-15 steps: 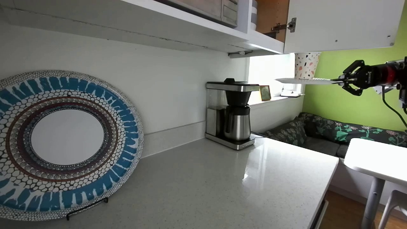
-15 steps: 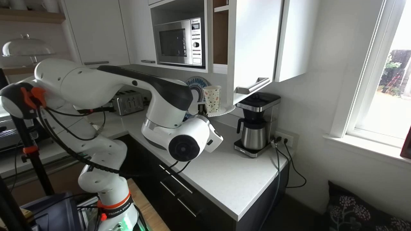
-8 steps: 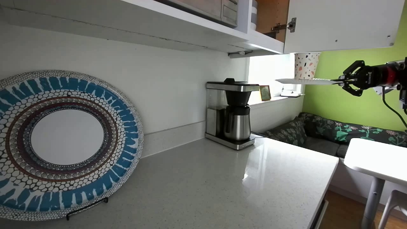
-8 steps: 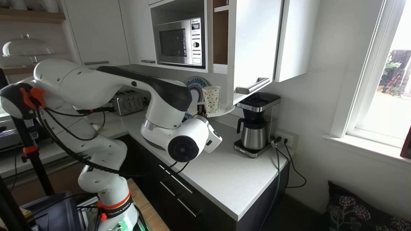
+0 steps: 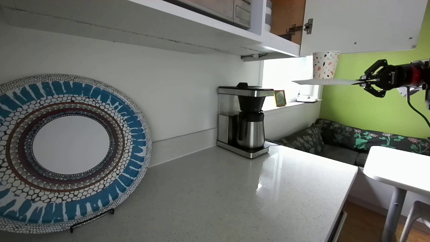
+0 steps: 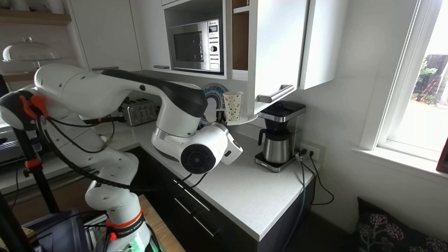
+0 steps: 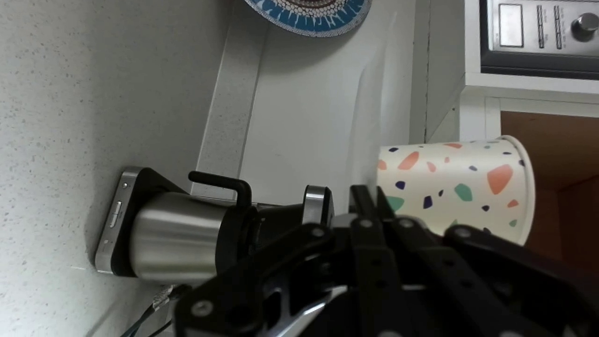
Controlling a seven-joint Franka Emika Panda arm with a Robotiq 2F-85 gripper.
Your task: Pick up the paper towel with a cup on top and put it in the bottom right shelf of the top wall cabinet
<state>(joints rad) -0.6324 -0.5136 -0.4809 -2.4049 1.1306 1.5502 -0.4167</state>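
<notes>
My gripper (image 5: 358, 81) is shut on the rim of the paper towel (image 5: 320, 82), a thin white roundish sheet held about level in the air. The cup (image 6: 233, 107), cream with coloured speckles, stands upright on the sheet (image 6: 243, 121), just beyond the fingertips. In the wrist view the cup (image 7: 454, 185) appears sideways, beside the fingers (image 7: 362, 201). The top wall cabinet (image 5: 362, 28) has its white door swung open, with brown wood inside. The bottom right shelf (image 5: 281, 43) shows only its front edge in an exterior view, higher than the cup's rim. Most of its inside is hidden.
Below the sheet, a coffee maker (image 6: 280, 136) stands on the counter (image 6: 224, 196). The open door's handle (image 6: 276, 94) juts out near the cup. A microwave (image 6: 196, 45) sits left of the compartment. Stacked dishes (image 5: 268, 16) stand inside it. A patterned plate (image 5: 72, 154) leans on the wall.
My gripper has risen slightly, carrying the sheet and cup up with it. The sheet now looks more edge-on in an exterior view. The cup stays upright on it.
</notes>
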